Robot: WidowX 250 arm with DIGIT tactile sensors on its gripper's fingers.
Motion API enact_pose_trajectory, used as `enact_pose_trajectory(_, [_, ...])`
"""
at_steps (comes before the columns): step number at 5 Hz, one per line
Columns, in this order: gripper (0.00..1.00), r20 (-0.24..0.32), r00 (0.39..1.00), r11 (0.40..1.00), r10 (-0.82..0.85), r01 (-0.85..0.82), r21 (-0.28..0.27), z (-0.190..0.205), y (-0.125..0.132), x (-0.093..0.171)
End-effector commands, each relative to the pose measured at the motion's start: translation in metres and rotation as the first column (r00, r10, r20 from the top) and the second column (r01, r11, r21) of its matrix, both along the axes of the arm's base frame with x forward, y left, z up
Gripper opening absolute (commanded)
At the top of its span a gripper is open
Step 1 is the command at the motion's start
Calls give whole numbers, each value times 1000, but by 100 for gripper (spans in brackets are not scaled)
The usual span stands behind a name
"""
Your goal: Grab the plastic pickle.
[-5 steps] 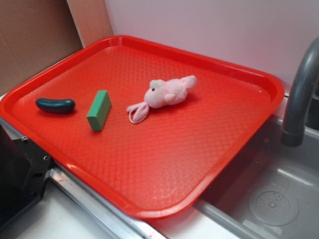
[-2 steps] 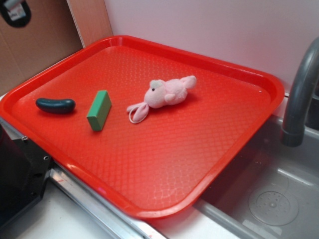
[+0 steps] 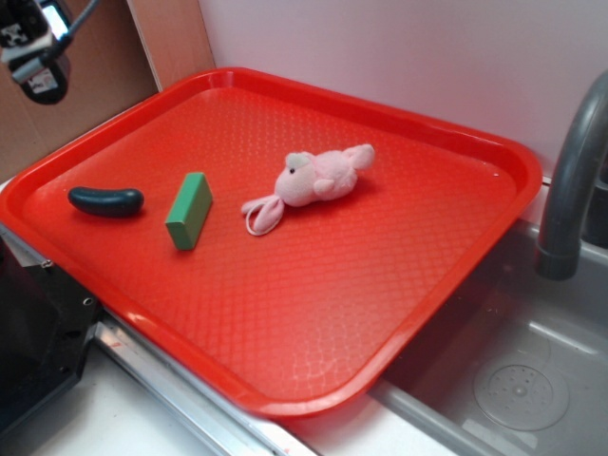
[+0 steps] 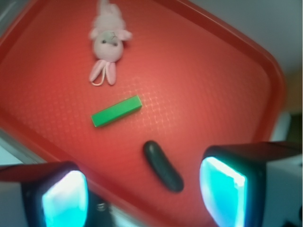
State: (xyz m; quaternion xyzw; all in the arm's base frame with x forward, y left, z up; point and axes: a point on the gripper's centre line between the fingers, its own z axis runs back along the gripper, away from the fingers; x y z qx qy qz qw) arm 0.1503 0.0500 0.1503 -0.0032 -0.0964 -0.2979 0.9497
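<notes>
The plastic pickle [image 3: 105, 200] is a dark blue-green glossy sausage shape lying on the red tray [image 3: 313, 313] near its left edge. In the wrist view the pickle [image 4: 163, 166] shows well below, between my two spread fingers and nearer the right one. My gripper [image 4: 143, 195] is open with nothing in it. From the exterior camera only part of the gripper [image 3: 33, 57] shows, high in the top left corner, above and behind the pickle and clear of the tray.
A green rectangular block [image 3: 189, 210] lies just right of the pickle. A pink plush toy [image 3: 313, 179] rests near the tray's middle. A grey faucet [image 3: 570, 180] and sink basin [image 3: 513, 380] are at the right; a black box [image 3: 33, 332] sits at the tray's lower left.
The gripper has come into the exterior view at the top left corner and dropped a little lower. The objects on the tray have not moved.
</notes>
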Motion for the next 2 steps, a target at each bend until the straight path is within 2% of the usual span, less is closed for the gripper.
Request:
enact_pose_trajectory(1, [100,173,913,929,-368,366,50,-36,20,10])
enact_pose_trajectory(2, [100,89,923,926,-374,368,82,-54,22,6])
